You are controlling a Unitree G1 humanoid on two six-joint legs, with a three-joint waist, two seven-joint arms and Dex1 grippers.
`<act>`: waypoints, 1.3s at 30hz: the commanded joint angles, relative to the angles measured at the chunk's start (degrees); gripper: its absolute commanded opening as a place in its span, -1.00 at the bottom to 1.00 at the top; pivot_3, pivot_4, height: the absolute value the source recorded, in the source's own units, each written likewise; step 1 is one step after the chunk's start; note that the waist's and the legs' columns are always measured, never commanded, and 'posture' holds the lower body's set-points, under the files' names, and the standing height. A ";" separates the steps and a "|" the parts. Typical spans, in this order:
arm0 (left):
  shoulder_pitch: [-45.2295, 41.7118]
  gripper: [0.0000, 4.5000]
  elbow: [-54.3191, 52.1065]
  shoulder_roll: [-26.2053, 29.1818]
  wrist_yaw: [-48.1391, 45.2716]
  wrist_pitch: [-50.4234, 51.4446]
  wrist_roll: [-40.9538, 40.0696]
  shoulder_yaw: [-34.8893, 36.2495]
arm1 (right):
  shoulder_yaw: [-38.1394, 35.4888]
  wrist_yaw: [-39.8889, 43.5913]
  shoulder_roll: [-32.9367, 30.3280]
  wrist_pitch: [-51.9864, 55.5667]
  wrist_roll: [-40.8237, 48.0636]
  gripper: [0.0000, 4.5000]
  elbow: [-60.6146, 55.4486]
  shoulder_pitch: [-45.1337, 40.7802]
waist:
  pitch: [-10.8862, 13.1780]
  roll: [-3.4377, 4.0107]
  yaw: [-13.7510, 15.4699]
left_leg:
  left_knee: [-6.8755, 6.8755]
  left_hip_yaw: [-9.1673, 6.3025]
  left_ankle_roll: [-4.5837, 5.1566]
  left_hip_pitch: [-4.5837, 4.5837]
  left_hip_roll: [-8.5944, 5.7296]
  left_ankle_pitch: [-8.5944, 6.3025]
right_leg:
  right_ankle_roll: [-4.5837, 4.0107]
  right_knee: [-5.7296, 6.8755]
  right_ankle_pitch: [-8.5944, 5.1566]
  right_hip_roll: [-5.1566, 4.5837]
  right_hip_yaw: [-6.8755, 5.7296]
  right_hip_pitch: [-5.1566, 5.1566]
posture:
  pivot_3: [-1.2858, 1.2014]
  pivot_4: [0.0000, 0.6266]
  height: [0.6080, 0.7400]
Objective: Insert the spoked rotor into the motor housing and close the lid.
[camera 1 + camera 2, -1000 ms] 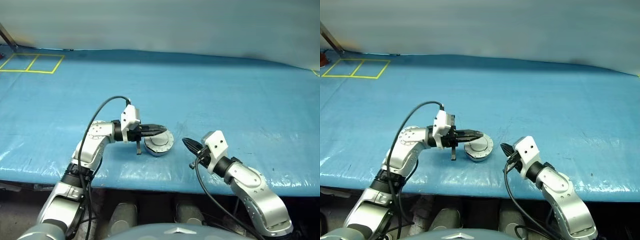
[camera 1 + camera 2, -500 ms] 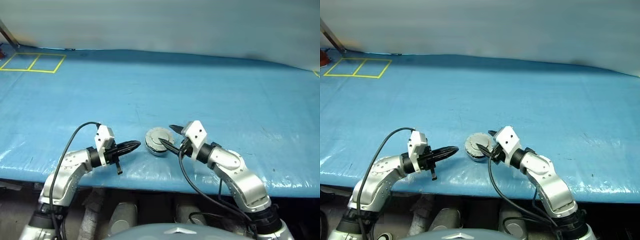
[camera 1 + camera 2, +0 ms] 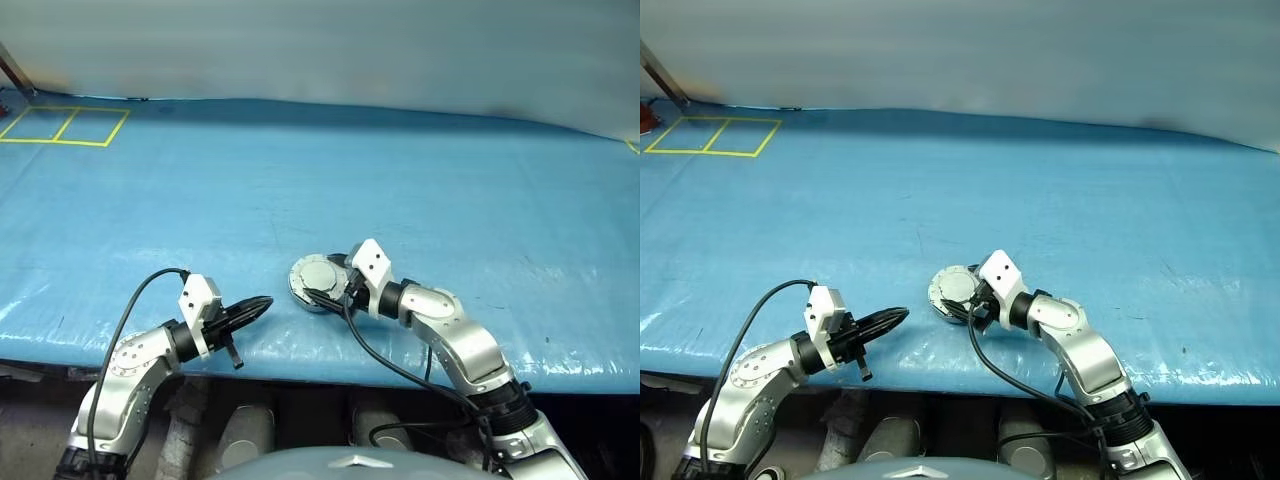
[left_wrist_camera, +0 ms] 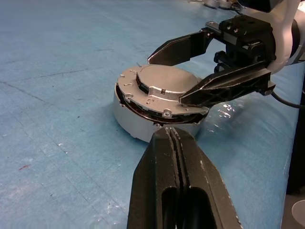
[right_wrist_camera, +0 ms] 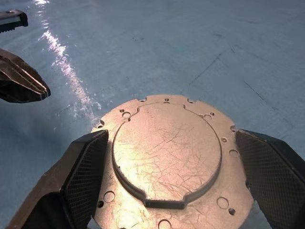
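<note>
The motor housing point(image 3: 303, 290), a round silver cup, sits on the blue table near the front edge. Its lid point(image 5: 167, 152) lies down over it, with a thin dark gap along the rim in the left wrist view. The spoked rotor is hidden. My right gripper point(image 3: 322, 279) is open and straddles the housing, one finger point(image 4: 181, 47) at the far side and the other point(image 4: 228, 86) at the near side, level with the lid. My left gripper point(image 3: 262, 303) is shut and empty, a short way to the left of the housing and pointing at it.
A blue tarp point(image 3: 420, 180) covers the table, and its front edge point(image 3: 300, 352) runs just below both grippers. Yellow tape squares point(image 3: 65, 125) mark the far left corner. Black cables loop from both wrists.
My left gripper has come off the lid and drawn back to the left and down. My right gripper has opened and moved left around the housing.
</note>
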 commanded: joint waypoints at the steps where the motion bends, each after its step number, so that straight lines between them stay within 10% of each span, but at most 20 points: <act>1: 0.09 -0.99 -3.65 0.09 0.56 -1.19 -0.34 0.74 | 1.84 0.75 0.09 -2.22 -1.63 0.99 -0.25 -0.32 | 0.00 0.00 0.03 | 0.00 0.00 0.00 0.00 0.00 0.00 | 0.00 0.00 0.00 0.00 0.00 0.00 | 0.03 -0.52 1.00; 8: -0.23 -0.99 -3.01 -0.14 0.98 -1.37 0.66 -0.21 | 3.64 0.46 0.71 -3.78 -3.94 0.34 0.16 -0.03 | 0.00 0.00 -0.28 | 0.00 0.01 0.00 0.01 0.00 0.00 | 0.00 0.00 0.00 0.00 0.01 0.00 | 0.03 -0.52 1.00; 39: -3.31 -0.99 -1.04 0.53 1.84 0.38 1.41 -0.74 | -1.51 4.35 -0.57 -1.55 -0.14 0.34 -2.67 -3.75 | 0.01 0.01 -0.23 | -0.01 0.01 -0.01 0.00 -0.01 0.01 | 0.01 0.00 0.00 0.00 0.01 -0.02 | 0.03 -0.52 1.00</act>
